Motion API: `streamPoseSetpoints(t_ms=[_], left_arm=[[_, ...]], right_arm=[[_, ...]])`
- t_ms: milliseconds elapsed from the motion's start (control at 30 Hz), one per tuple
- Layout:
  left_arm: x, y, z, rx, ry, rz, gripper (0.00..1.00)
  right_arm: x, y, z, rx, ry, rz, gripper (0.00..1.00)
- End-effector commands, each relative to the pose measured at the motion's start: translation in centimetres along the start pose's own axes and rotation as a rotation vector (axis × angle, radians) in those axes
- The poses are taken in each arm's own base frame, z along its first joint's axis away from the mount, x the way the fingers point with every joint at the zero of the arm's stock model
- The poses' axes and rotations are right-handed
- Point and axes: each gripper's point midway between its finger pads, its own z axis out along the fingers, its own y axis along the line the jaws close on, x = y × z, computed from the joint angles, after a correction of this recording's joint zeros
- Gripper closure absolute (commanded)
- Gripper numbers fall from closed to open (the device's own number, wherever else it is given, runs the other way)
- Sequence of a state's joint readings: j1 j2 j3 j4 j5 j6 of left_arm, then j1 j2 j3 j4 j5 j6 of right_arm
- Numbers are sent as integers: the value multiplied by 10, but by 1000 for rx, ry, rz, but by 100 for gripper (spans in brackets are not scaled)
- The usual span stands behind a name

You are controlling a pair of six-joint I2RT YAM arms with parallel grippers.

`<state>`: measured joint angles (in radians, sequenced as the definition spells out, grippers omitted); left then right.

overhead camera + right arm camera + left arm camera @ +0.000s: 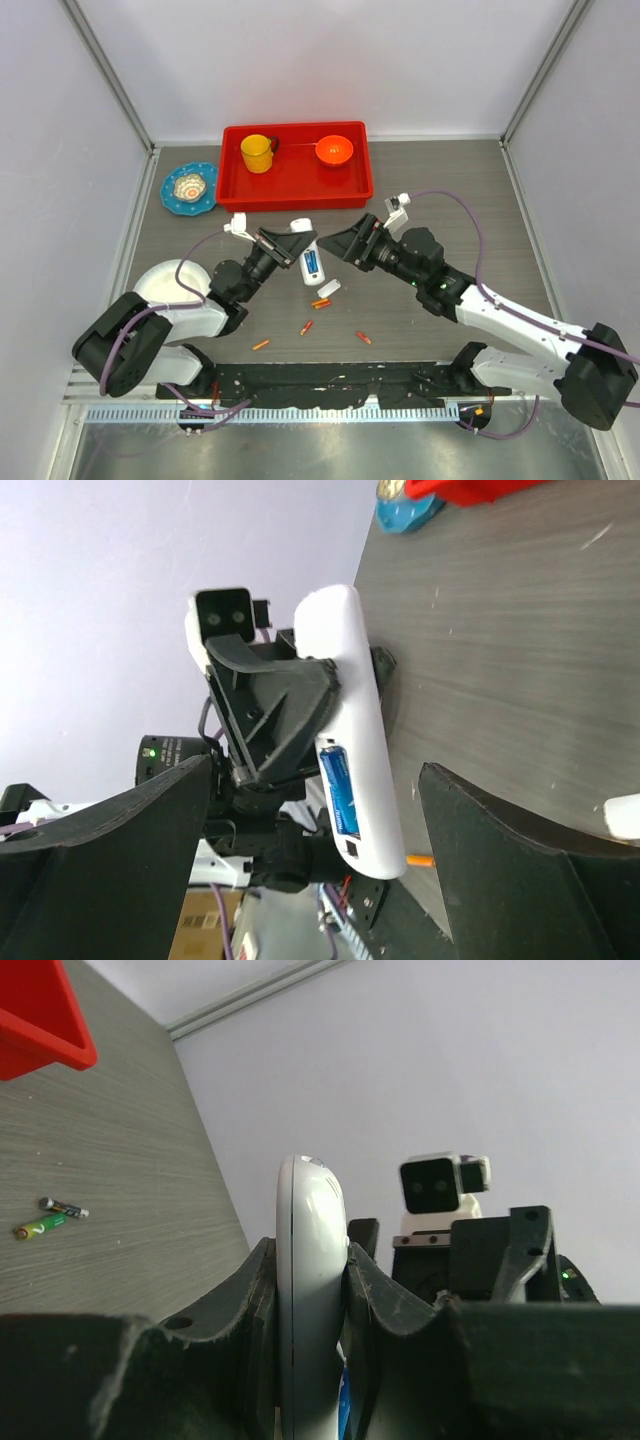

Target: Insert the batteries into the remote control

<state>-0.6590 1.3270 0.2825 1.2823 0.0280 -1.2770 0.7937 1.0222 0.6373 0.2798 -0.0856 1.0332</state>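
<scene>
My left gripper (299, 246) is shut on the white remote control (310, 260) and holds it above the table. In the left wrist view the remote (308, 1260) stands edge-on between both pads. The right wrist view shows its open compartment (356, 750) with a blue battery (337, 788) inside. My right gripper (338, 246) is open and empty, facing the remote from the right, a short gap away. The white cover piece (329, 288) lies on the table below. Orange batteries (321, 302) lie loose near it, with others (306, 327) (364, 338) (261, 344) nearer the front.
A red tray (295, 193) at the back holds a yellow cup (257, 153) and an orange bowl (334, 150). A blue plate (190, 188) lies to its left. A white round plate (168, 280) sits by the left arm. Two more batteries (48, 1223) lie apart.
</scene>
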Motion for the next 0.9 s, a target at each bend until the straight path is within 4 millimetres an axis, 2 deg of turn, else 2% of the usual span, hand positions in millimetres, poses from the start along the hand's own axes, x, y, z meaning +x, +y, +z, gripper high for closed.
streamPoseSetpoints(t_ms=[0, 233, 667, 867], left_arm=[[-31, -87, -6, 320, -115, 43, 100], [-32, -89, -6, 325, -120, 41, 100], [-33, -93, -7, 337, -120, 35, 100], [-33, -93, -8, 336, -121, 33, 100]], right_arm=[[14, 25, 5, -117, 112, 109, 10], [20, 10, 12, -63, 135, 125, 10], [20, -2, 23, -37, 133, 199, 12], [18, -2, 26, -43, 125, 213, 13]])
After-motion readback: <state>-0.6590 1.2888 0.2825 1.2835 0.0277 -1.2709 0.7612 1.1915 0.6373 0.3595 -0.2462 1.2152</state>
